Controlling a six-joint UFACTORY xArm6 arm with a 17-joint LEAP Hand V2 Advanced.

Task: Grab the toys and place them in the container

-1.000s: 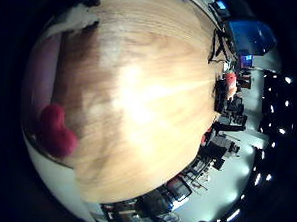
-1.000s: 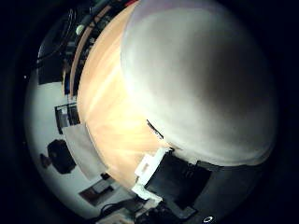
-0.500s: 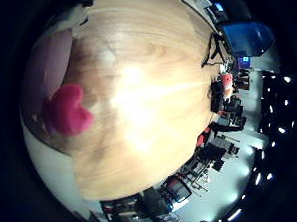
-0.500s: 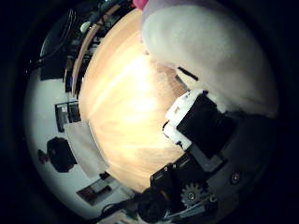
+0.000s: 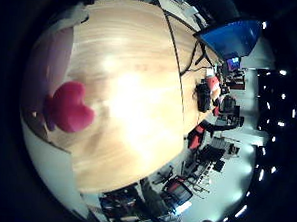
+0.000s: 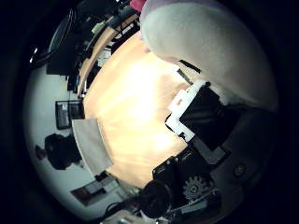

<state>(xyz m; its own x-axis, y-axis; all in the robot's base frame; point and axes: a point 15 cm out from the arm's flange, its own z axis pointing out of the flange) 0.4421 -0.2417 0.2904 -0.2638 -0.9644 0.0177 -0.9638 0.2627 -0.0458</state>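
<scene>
A large pale plush toy (image 6: 220, 56) fills much of the right thumb side palm view, close against the palm. A white and black finger (image 6: 198, 114) of my right hand (image 6: 201, 149) curls against its side. In the right little finger side palm view a red part (image 5: 69, 105) of a toy and a pale pink part (image 5: 46, 61) sit close to the palm, above the wooden table (image 5: 130, 90). A monitor with a blue screen (image 5: 232, 37) stands beyond the table's far edge.
Past the table's edge in the right little finger side palm view are dark chairs and red items (image 5: 212, 92). A grey board (image 6: 92, 145) shows beside the table (image 6: 131, 93) in the right thumb side palm view.
The pale toy filled the thumb side view a second ago; a finger has since curled onto it. The red part stayed in the little finger side view. The table has shifted in view while the toy stays put.
</scene>
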